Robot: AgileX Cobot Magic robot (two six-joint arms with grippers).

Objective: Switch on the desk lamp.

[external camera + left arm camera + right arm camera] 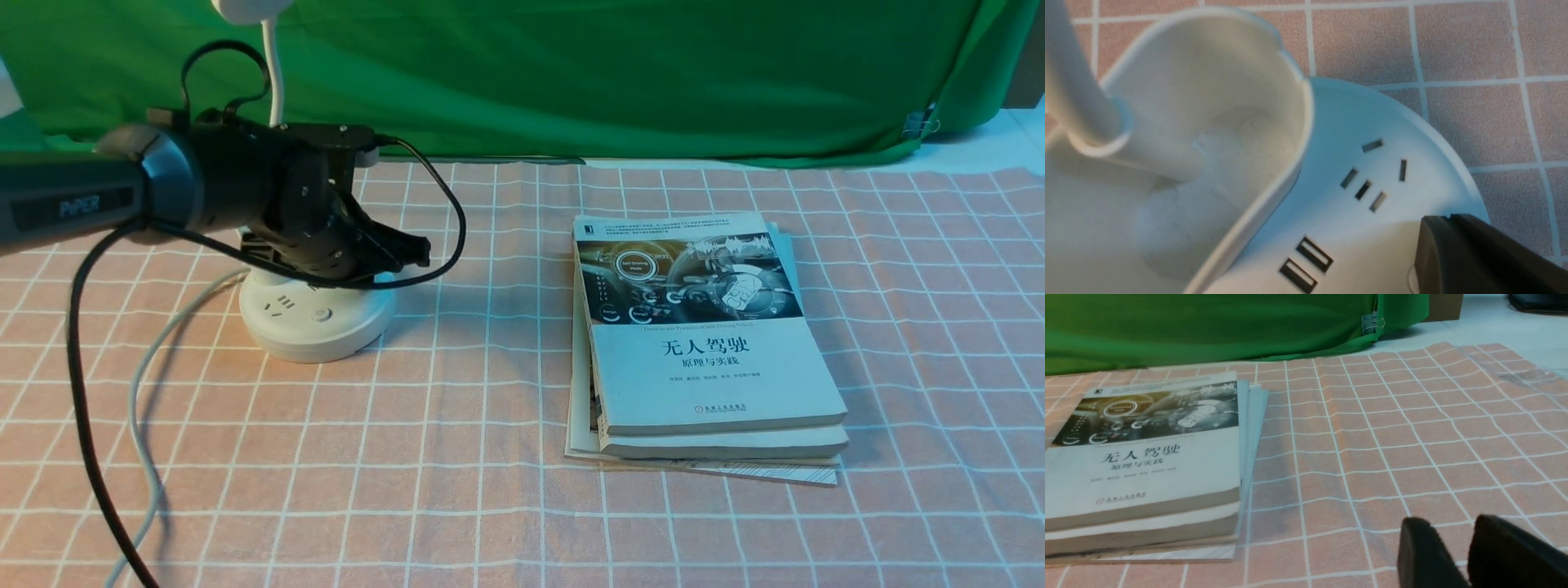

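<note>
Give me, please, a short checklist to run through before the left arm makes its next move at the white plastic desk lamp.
1. Left black pincer shut for pressing: ok, its fingers look together.
2. White, round, puck-like lamp base flat on the checked cloth: ok.
3. Fingertips touching the small round button: no; the front view shows them clear of it.
4. Thin grey cord plugged in: cannot tell, its end is out of view.
5. Stacked paperback books apart from the base: ok.
6. Lamp lit: cannot tell, its white head is cut off by the frame.
</note>
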